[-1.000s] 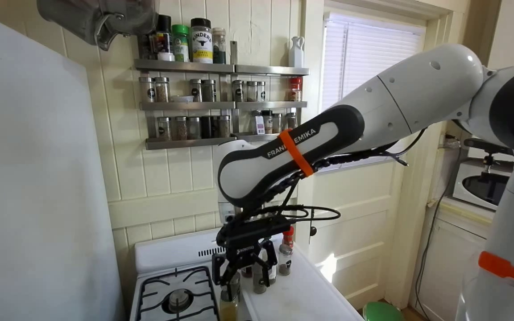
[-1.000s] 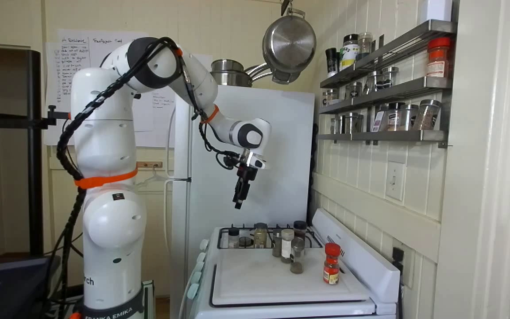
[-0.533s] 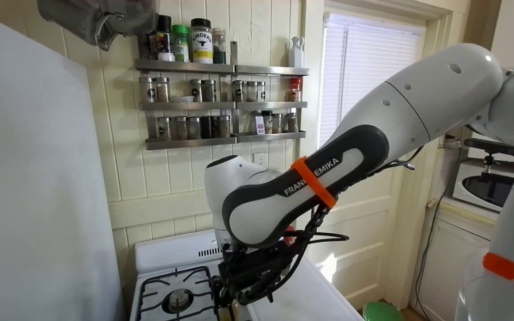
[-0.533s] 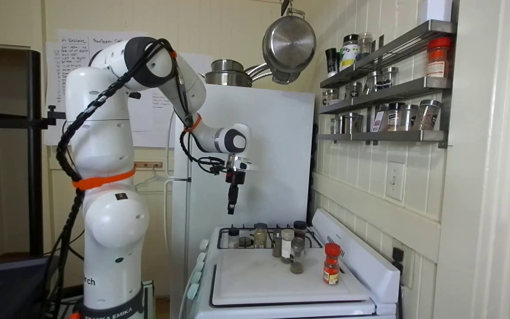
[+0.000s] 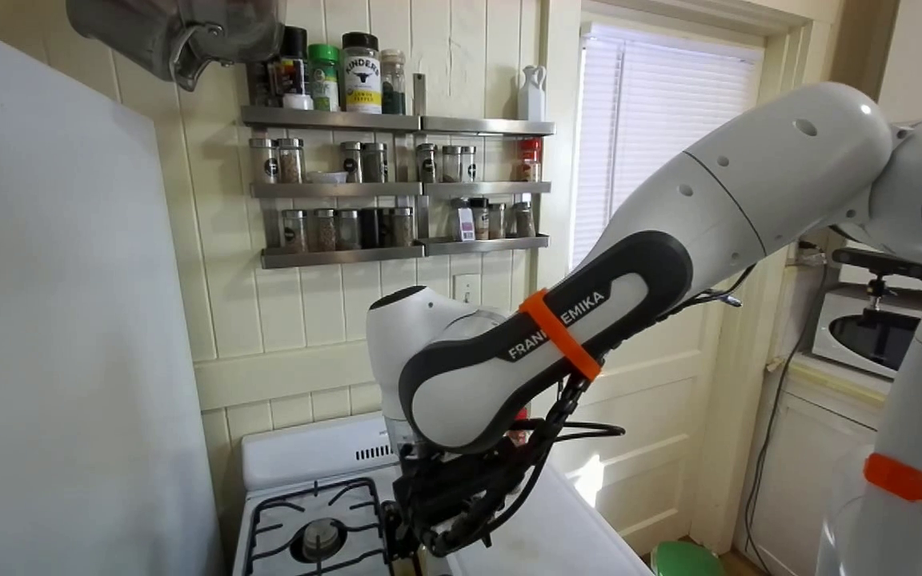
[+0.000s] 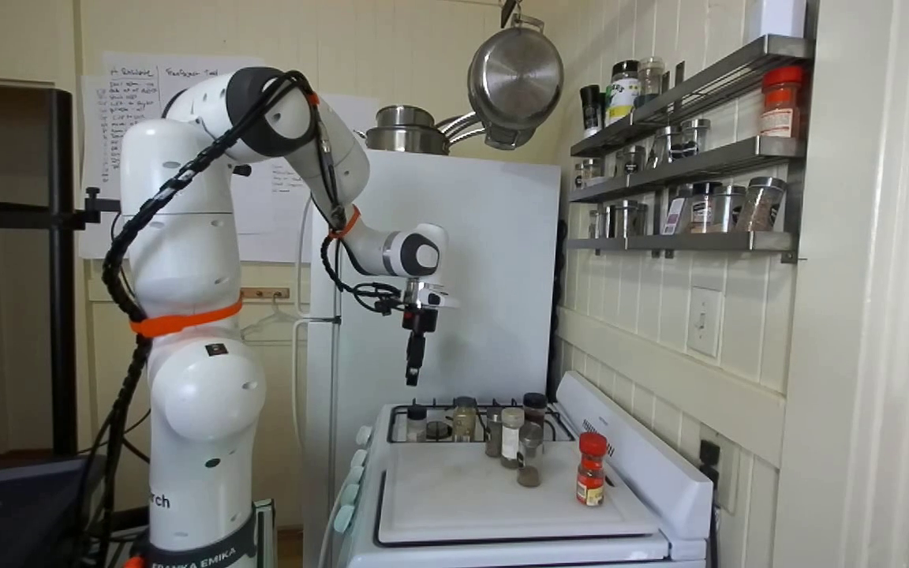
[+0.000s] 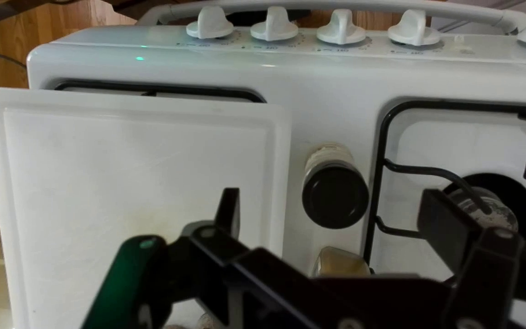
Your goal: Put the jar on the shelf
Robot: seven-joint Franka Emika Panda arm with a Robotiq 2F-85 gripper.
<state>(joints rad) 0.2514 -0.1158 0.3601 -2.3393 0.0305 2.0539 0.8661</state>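
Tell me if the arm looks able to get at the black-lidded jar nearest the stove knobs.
Probably yes: the gripper hangs open above the jar, and nothing covers it in the wrist view, though the burner grate close beside it may crowd the approach.

Wears rounded white shells with charcoal panels, FRANKA EMIKA lettering, orange straps and braided black cables; ends in a black pincer with 2 angular fingers.
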